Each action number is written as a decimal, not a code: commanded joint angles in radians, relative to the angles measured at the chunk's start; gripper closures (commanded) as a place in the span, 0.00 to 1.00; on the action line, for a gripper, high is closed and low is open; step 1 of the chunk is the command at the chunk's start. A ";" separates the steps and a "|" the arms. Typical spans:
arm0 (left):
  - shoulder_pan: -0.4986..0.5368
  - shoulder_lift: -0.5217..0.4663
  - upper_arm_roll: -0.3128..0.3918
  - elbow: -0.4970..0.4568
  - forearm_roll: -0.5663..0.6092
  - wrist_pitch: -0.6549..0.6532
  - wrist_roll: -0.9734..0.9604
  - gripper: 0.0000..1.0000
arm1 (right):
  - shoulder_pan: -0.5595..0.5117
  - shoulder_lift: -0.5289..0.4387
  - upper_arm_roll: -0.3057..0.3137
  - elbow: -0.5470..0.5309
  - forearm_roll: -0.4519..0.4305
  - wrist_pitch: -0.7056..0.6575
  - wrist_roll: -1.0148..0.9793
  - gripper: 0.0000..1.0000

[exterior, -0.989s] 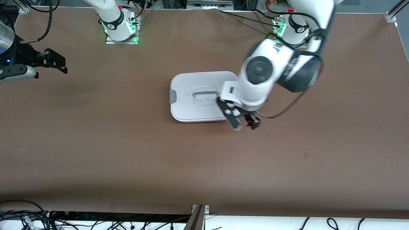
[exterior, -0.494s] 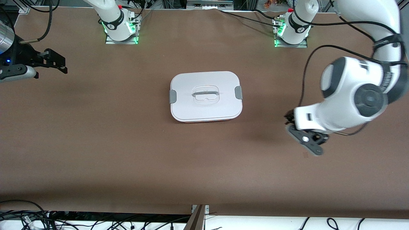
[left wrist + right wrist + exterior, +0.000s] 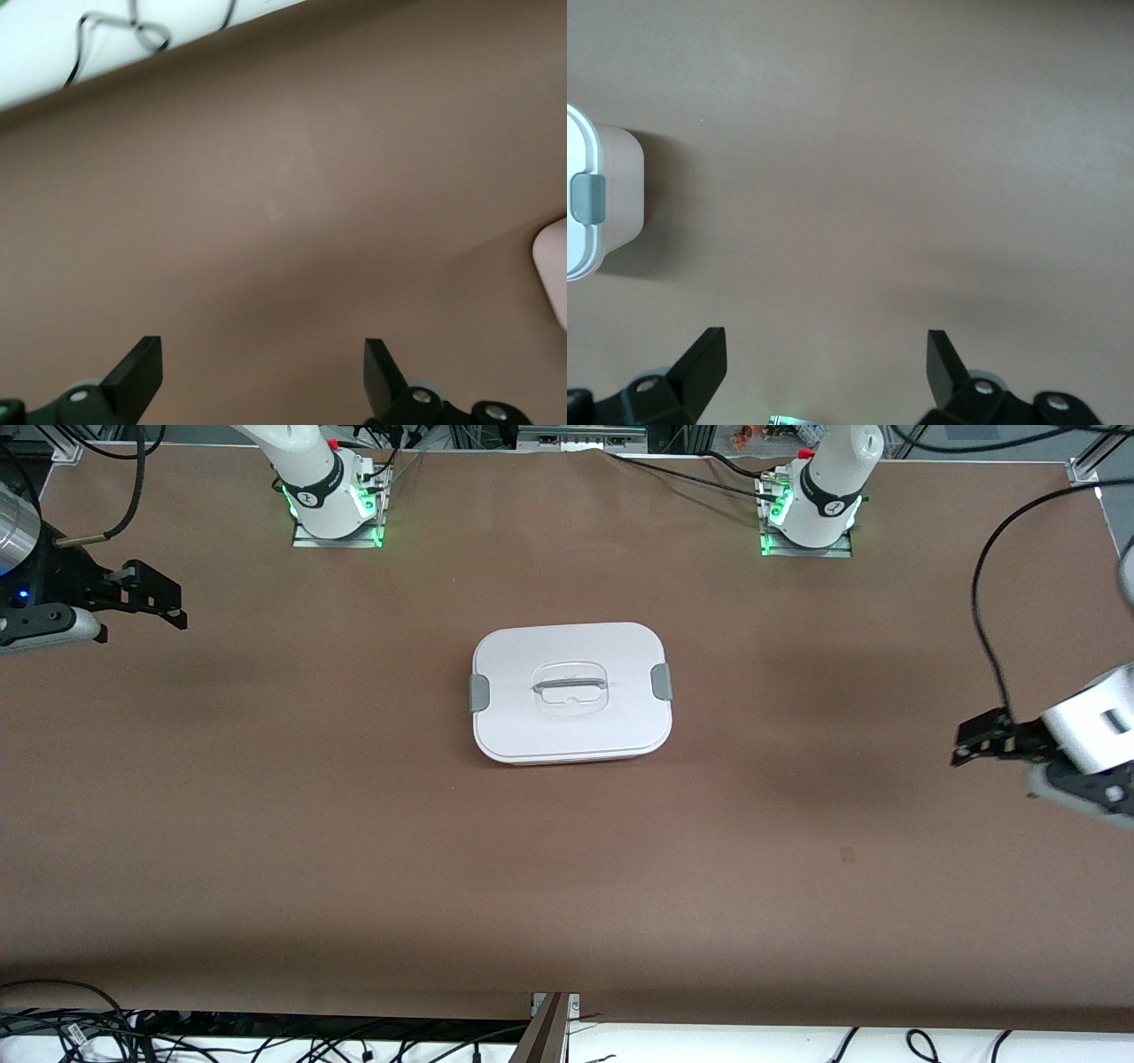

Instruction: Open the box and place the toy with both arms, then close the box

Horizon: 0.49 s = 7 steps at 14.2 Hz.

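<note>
Bench (image 3: 354, 850): lying brown and bare around the tub; no toy showing on it in any view.
Box (image 3: 571, 691): sitting mid-bench, lid down, a grey clip at its 3 o'clock (image 3: 661, 682) and another at its 9 o'clock (image 3: 478, 692), clear handle (image 3: 571, 687) at centre; corner showing in the left wrist view (image 3: 554, 274), clip end in the right wrist view (image 3: 594, 199).
Toy: not showing anywhere; judging it shut inside the tub, though not confirmable.
Left gripper (image 3: 979, 742): hanging over bare bench toward the 3 o'clock edge of the front view, well apart from the box, holding nothing; fingers (image 3: 142, 376) standing spread wide.
Right gripper (image 3: 146, 598): waiting over bare bench at the 9 o'clock edge of the front view, empty; fingers (image 3: 704, 363) likewise spread apart.
Step in hand: judging the closing done and the arms parking.
Doing it well: keeping both arms high and clear of the lid, avoiding any sweep across the handle; checking both clips lying flush against the tub wall.
</note>
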 commanded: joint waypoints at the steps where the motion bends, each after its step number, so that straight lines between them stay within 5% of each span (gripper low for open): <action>1: 0.000 -0.111 0.007 -0.113 -0.008 -0.061 -0.136 0.00 | -0.010 0.006 0.007 0.019 -0.004 -0.020 -0.007 0.00; 7: -0.051 -0.213 0.004 -0.234 0.072 -0.077 -0.159 0.00 | -0.010 0.006 0.007 0.021 -0.005 -0.020 -0.007 0.00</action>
